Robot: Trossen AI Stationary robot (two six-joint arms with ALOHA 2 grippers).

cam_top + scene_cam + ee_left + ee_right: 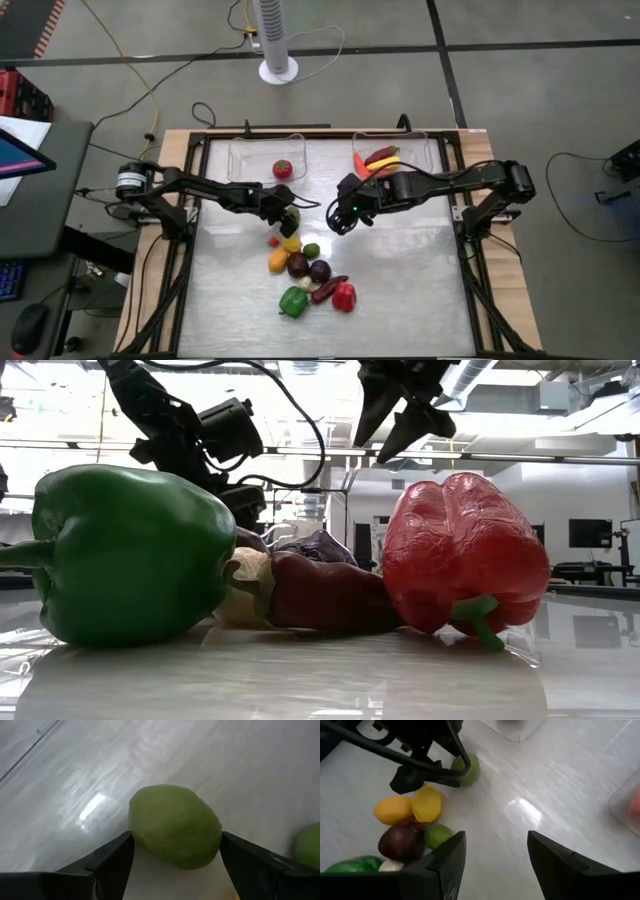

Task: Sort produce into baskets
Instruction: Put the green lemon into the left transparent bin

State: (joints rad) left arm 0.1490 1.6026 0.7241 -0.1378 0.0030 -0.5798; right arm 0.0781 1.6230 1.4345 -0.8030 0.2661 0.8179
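My left gripper (287,213) is shut on a round green fruit (175,825), just far of the produce pile (305,272). The pile lies on the table's middle: a green pepper (120,550), a red pepper (465,550), a dark red chilli (320,595), purple, yellow and orange pieces. My right gripper (345,218) is open and empty, above the table right of the left gripper, its fingers pointing down (400,415). Two clear baskets stand at the far edge: the left one (245,165) holds a red tomato (283,169), the right one (425,150) holds red, yellow and orange chillies (378,158). My left gripper pinches the green fruit between its two fingers, one on each of its opposite sides (134,837). The fruit reaches out past the fingertips. It also shows in the right wrist view (467,767), at the fingers' ends; whether it is clear of the table I cannot tell.
A second green round fruit (437,836) lies at the pile's edge near a yellow piece (427,804) and an orange one (392,810). A small red piece (272,240) lies beside the pile. Bare table surface (410,270) lies to the right of the pile.
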